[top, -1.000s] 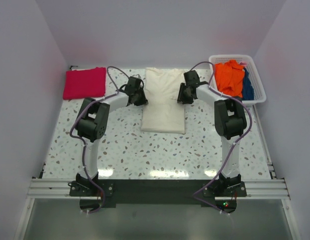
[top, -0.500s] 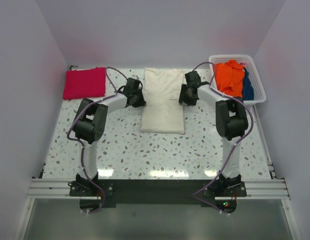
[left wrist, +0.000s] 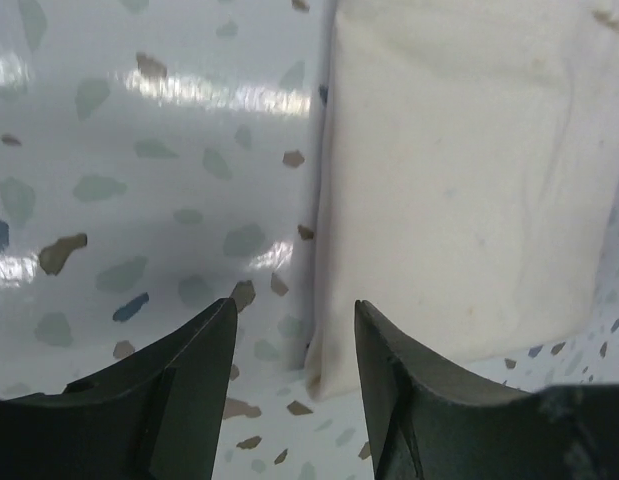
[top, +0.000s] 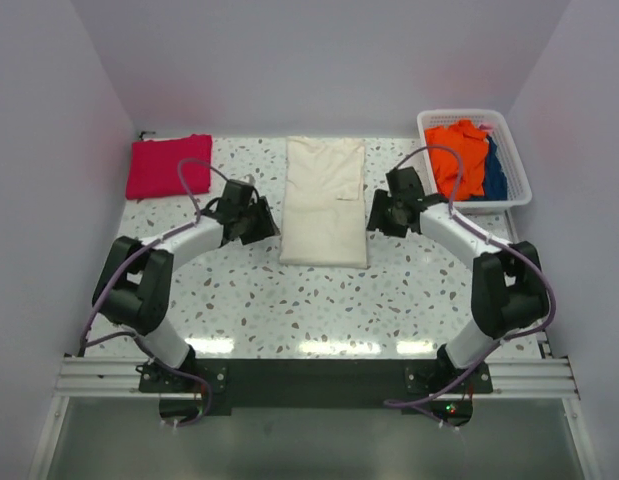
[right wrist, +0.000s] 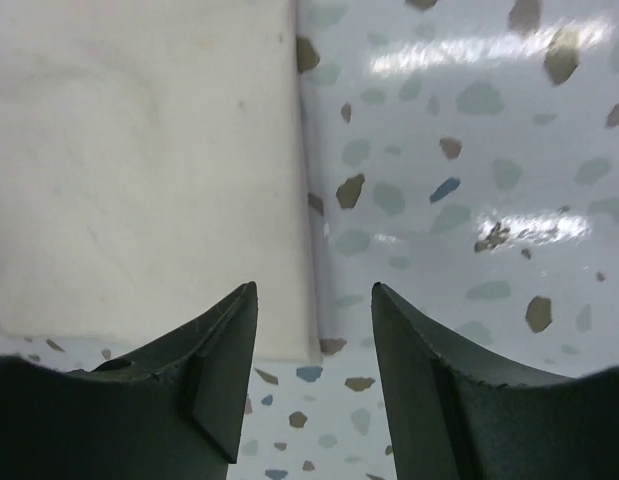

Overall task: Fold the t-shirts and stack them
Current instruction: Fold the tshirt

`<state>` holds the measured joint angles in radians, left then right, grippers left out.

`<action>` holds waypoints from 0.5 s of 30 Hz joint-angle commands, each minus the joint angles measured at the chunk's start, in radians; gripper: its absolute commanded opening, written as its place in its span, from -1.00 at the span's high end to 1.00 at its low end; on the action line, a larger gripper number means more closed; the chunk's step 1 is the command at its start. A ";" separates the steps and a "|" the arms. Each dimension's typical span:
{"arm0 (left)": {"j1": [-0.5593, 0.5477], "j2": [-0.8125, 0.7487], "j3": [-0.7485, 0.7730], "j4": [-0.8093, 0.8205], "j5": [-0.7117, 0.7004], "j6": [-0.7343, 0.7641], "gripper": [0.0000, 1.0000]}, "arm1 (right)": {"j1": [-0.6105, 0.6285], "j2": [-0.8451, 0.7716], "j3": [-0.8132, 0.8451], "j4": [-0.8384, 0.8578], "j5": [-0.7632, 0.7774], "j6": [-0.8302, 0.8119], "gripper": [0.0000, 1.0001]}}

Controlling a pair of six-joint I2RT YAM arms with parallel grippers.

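The pink shirt point(top: 170, 166) lies folded flat on the worktop point(top: 319, 300), well to the left of the cream shirt point(top: 326, 200) and level with its far end. It looks finished and would serve as the base of the stack.

The left tool point(left wrist: 292, 320) hangs just beside the cream shirt's left long edge, toward its near end. Its fingers are spread with nothing between them, straddling the cloth's border low over the worktop.

The cream shirt is a long narrow panel, sides already turned in, running away from the arm bases. The step in hand appears to be the crosswise fold of this panel.

The right tool point(right wrist: 314, 300) mirrors the left one at the cream shirt's right long edge, also spread and empty, its gap over the border.

Right of the cream shirt, at its far end, a basket point(top: 509, 200) holds orange and blue cloth.

The next move likely calls for both tools to drop, pinch all layers at the near corners together, and carry that end evenly over the far end. After that the folded shirt goes onto the pink one.
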<state>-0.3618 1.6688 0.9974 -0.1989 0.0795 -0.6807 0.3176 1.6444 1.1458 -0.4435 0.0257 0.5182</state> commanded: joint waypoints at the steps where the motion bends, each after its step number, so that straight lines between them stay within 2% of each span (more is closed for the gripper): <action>1: -0.011 -0.053 -0.165 0.139 0.095 -0.052 -0.12 | 0.081 -0.037 -0.131 0.081 -0.029 0.063 -0.05; 8: -0.011 -0.103 -0.336 0.317 0.190 -0.082 -0.13 | 0.120 -0.054 -0.262 0.172 -0.015 0.123 -0.04; 15: -0.011 -0.171 -0.358 0.286 0.204 -0.076 -0.04 | 0.120 -0.101 -0.302 0.163 -0.012 0.132 -0.03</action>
<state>-0.3679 1.5524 0.6533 0.0708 0.2596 -0.7490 0.4377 1.5951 0.8600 -0.3115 0.0051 0.6262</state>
